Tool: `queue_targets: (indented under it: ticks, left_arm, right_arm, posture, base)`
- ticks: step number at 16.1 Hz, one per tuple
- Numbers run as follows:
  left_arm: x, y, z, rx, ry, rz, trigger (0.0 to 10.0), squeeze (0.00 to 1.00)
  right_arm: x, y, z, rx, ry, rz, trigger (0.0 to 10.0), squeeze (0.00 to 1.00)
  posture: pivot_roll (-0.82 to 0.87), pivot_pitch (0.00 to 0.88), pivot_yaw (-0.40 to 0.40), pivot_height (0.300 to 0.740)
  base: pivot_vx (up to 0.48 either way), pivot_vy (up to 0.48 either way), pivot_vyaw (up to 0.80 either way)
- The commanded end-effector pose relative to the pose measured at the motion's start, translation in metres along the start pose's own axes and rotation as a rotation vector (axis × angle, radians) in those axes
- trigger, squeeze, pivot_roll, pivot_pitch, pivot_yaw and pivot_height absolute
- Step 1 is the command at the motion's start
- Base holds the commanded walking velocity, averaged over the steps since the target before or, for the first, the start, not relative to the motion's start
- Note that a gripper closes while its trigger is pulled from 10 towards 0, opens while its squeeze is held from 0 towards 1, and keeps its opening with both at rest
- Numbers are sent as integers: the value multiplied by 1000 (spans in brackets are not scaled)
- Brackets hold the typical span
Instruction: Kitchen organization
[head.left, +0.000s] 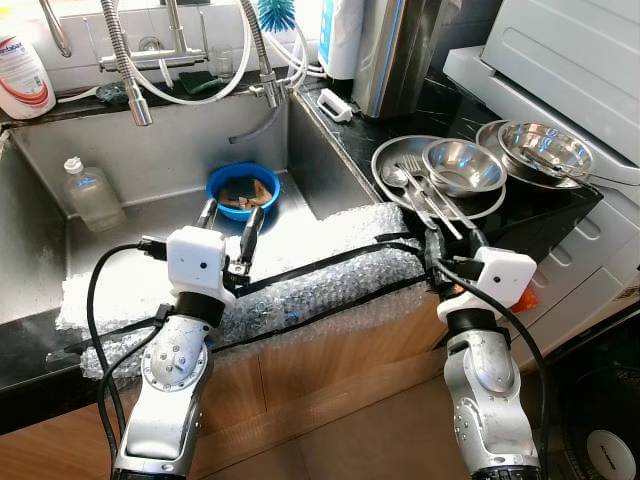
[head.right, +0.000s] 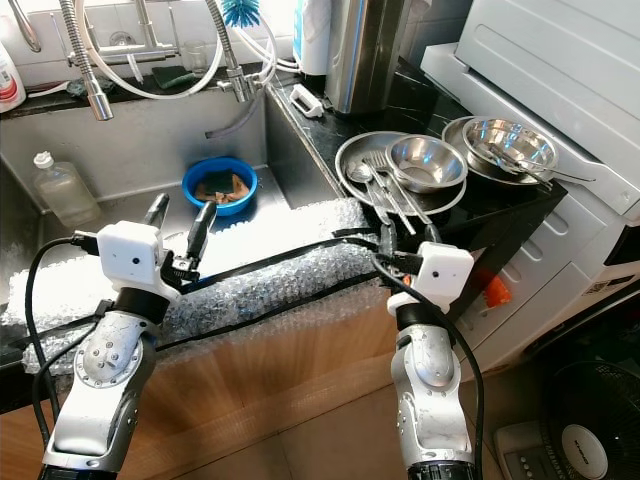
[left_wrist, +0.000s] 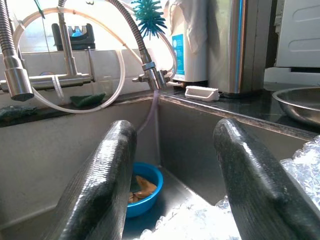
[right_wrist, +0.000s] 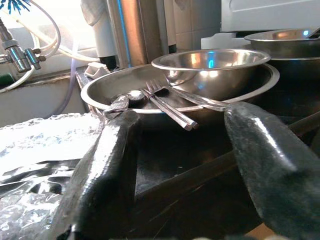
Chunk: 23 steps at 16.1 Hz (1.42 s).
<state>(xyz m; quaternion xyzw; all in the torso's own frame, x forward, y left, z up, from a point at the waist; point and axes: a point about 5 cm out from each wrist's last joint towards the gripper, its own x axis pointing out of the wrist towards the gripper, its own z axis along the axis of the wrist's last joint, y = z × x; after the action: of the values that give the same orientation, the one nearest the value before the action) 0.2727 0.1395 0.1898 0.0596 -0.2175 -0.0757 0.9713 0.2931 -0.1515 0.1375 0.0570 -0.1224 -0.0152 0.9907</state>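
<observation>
A blue bowl holding brown scraps sits on the floor of the steel sink. My left gripper hovers open just in front of it, over the bubble wrap that covers the sink's front edge; the bowl lies ahead between its fingers. On the black counter to the right, a steel plate carries forks and a spoon and a steel bowl. My right gripper stands open and empty at that counter's front edge, facing the plate and bowl.
A clear plastic bottle stands at the sink's left. Pull-down taps and hoses hang over the sink. Another steel bowl sits on a plate at the far right beside a white appliance. Wooden cabinet fronts lie below the counter.
</observation>
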Motion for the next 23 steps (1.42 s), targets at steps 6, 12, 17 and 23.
queue_targets:
  ticks: [6, 12, 17, 23]
  left_arm:
    - [1, -5, -2, 5, 6, -19, 10000, 0]
    - [1, -4, -2, 5, 7, -17, 10000, 0]
    - [1, -5, -3, 5, 9, -17, 10000, 0]
    - [1, -4, -4, 10, 11, -15, 10000, 0]
  right_arm:
    - [0, -2, -3, -10, 20, -12, 10000, 0]
    - [1, -2, -3, -10, 20, -14, 0, 0]
    - [2, -2, -3, -10, 19, -14, 0, 0]
    - [3, -1, -1, -14, 10, -7, 10000, 0]
  posture:
    - [58, 116, -86, 740]
    - [57, 117, -87, 740]
    - [60, 115, -89, 740]
    - [59, 116, -90, 740]
  base:
    - [0, 0, 0]
    - [0, 0, 0]
    - [0, 0, 0]
    - [0, 0, 0]
